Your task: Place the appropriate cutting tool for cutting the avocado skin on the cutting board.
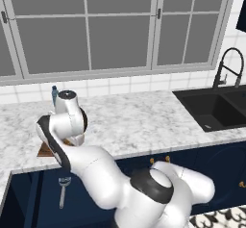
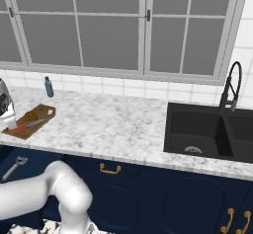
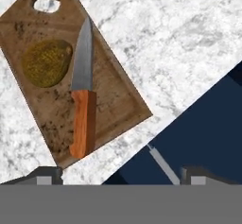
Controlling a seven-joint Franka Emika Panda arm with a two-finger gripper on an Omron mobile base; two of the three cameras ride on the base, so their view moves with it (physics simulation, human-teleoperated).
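Observation:
The brown wooden cutting board (image 3: 113, 100) lies on the marble counter, its pale hole at the far corner. On it rests the knife (image 3: 82, 100), orange handle toward me and silver blade pointing at the hole. The olive-brown avocado (image 3: 46, 62) sits on the board just left of the blade. My gripper (image 3: 123, 176) hovers above the board's near end and the counter edge, open, with nothing between its fingertips. From the right base view the board (image 2: 43, 110), knife (image 2: 27, 125) and avocado (image 2: 30, 116) lie at the counter's left end. In the left base view my arm hides most of the board (image 1: 44, 150).
An all-silver long-handled utensil (image 1: 62, 191) lies below the counter edge in front of the dark blue cabinets. A blue bottle (image 2: 48, 87) stands by the tiled wall behind the board. The black sink (image 2: 207, 129) and faucet (image 2: 231, 87) are far right.

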